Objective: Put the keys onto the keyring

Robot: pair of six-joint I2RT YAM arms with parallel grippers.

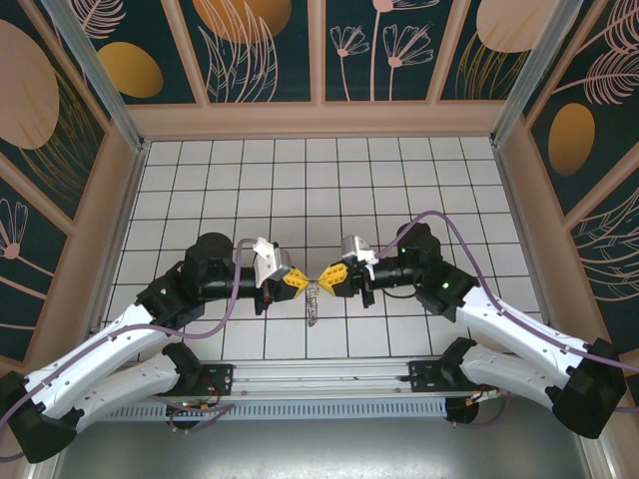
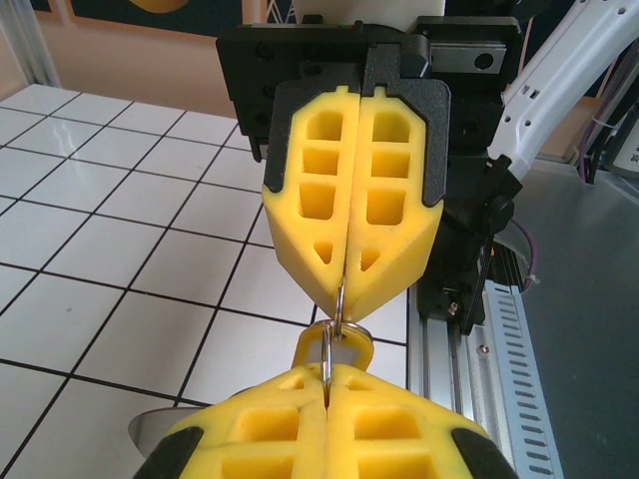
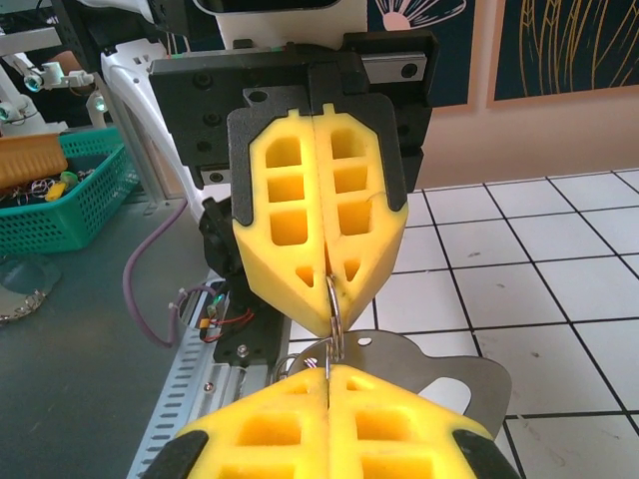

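My left gripper [image 1: 297,280] and right gripper [image 1: 332,276] meet tip to tip above the near middle of the tiled floor. Both are shut on the keyring [image 2: 341,304], a thin metal wire loop spanning the small gap between the yellow fingertips. In the right wrist view the keyring [image 3: 335,304] runs from the left gripper [image 3: 327,284] above down into my right gripper [image 3: 326,371]. A small silvery bunch, the keys [image 1: 314,304], hangs below the meeting point. A yellow tag [image 2: 334,344] and a flat grey metal plate [image 3: 449,369] dangle from the ring.
White tiled floor [image 1: 319,190] stretches away behind the grippers, walled by patterned panels [image 1: 260,50]. An aluminium rail [image 1: 319,384] carries the arm bases at the near edge. A green basket [image 3: 60,200] of odds and ends stands off the table.
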